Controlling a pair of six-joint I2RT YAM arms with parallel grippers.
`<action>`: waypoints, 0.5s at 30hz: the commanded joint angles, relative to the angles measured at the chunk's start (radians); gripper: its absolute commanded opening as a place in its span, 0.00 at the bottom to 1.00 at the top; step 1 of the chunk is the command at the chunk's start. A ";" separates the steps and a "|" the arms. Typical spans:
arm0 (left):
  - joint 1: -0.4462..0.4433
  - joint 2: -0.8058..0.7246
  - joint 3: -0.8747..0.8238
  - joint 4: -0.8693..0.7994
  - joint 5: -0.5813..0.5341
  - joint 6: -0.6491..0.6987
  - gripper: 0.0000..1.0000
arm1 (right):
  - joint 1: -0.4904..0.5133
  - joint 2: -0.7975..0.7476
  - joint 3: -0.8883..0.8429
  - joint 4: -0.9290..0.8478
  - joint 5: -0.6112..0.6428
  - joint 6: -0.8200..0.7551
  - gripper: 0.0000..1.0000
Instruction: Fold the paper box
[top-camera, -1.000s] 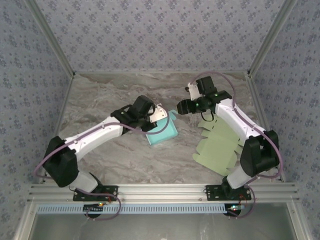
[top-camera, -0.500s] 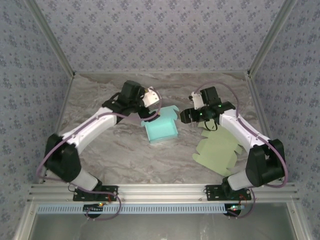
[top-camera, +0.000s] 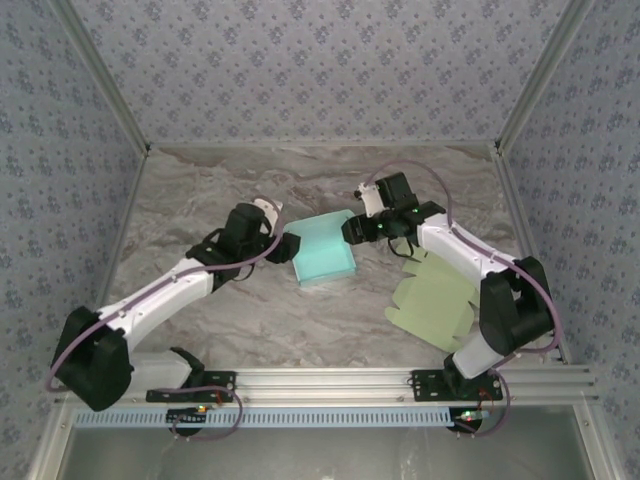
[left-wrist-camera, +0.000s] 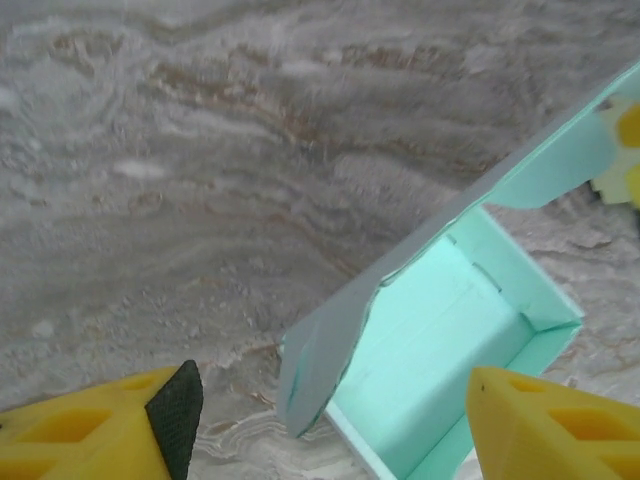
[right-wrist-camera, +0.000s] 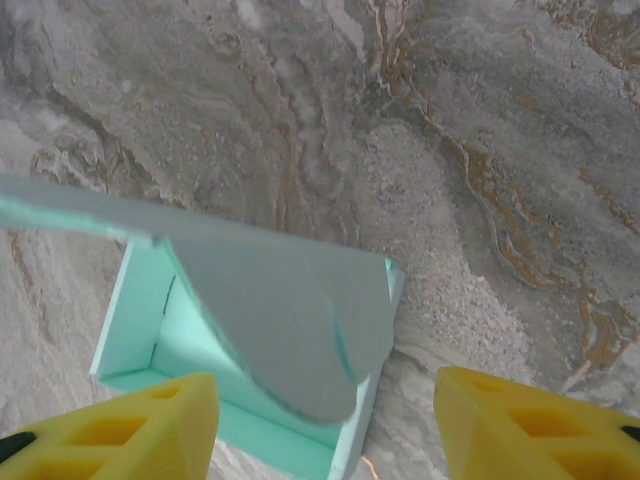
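- Centrally on the marble table (top-camera: 220, 320) sits the teal paper box (top-camera: 325, 262), its top open and one flap raised.
- The left gripper (top-camera: 282, 246) hovers just beside the box's left side, its yellow fingers (left-wrist-camera: 90, 430) spread apart, clamping nothing.
- The right gripper (top-camera: 350, 228) is at the box's far right corner, its jaws likewise apart over a flap.
- A flat pale green sheet (top-camera: 432, 300) lies to the right.

A grey-brown marbled tabletop (top-camera: 190, 200) is enclosed by pale blue floral-print walls (top-camera: 320, 70), met by slanting silver corner posts (top-camera: 100, 75). A ribbed aluminium rail (top-camera: 330, 382) spans the near edge. Lighting is soft and even.
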 joint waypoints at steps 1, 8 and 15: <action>-0.036 0.039 0.013 0.079 -0.091 -0.059 0.72 | 0.018 0.015 -0.004 0.056 0.044 0.048 0.56; -0.055 0.121 0.030 0.111 -0.193 -0.079 0.57 | 0.052 0.043 0.008 0.071 0.096 0.062 0.48; -0.057 0.125 0.033 0.115 -0.219 -0.080 0.34 | 0.091 0.059 0.038 0.043 0.186 0.083 0.35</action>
